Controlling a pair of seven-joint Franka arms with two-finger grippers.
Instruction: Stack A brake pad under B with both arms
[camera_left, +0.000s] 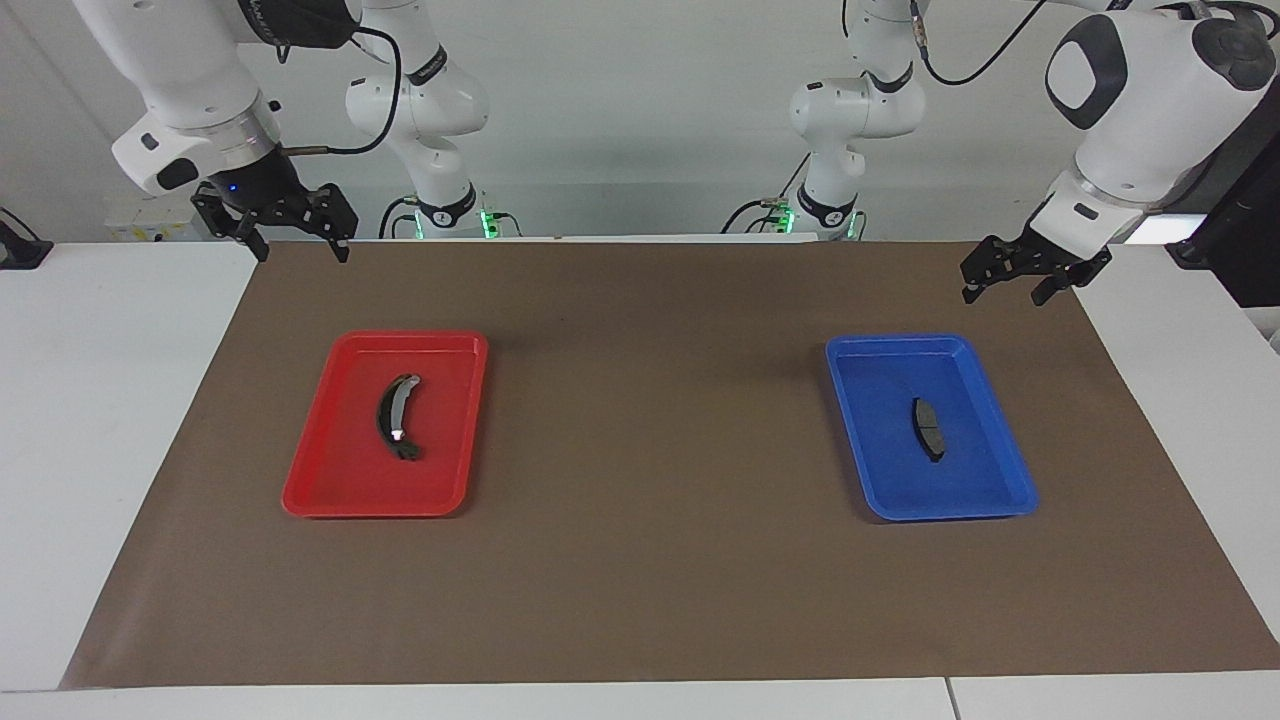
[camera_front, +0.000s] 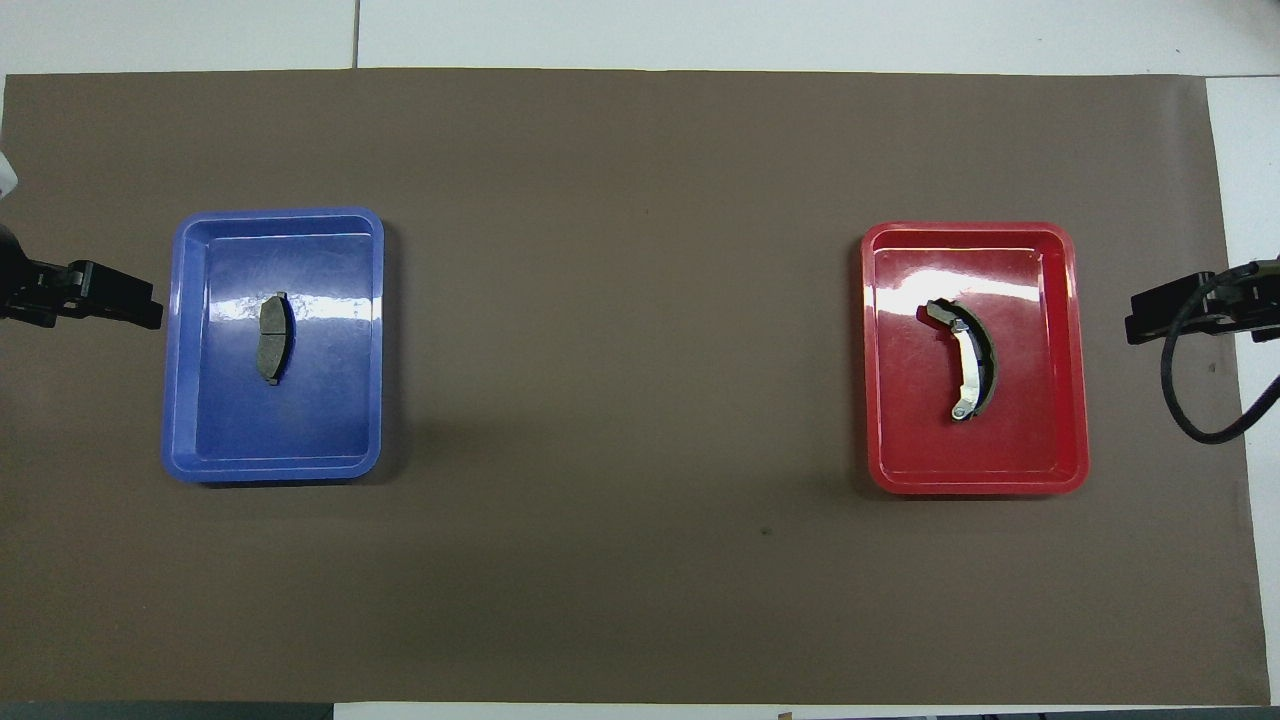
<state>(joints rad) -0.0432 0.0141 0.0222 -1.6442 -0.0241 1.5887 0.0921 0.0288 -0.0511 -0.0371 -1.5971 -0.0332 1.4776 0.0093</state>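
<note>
- Overhead view's edges crop the left gripper (camera_front: 140, 310) and the right gripper (camera_front: 1140, 322).
- Groove across A brake pad (camera_left: 928, 428) too small to read in the facing view.

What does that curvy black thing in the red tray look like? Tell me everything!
The long crescent-shaped black brake shoe has a dark lining along its outer curve and a shiny silvery metal strip inside it. It lies flat near the middle of the red plastic tray, touching only the tray floor. No gripper is on it.

Both arms are glossy white with dark grey joint caps, black cables and a black two-fingered tool (camera_left: 298, 235) each.
</note>
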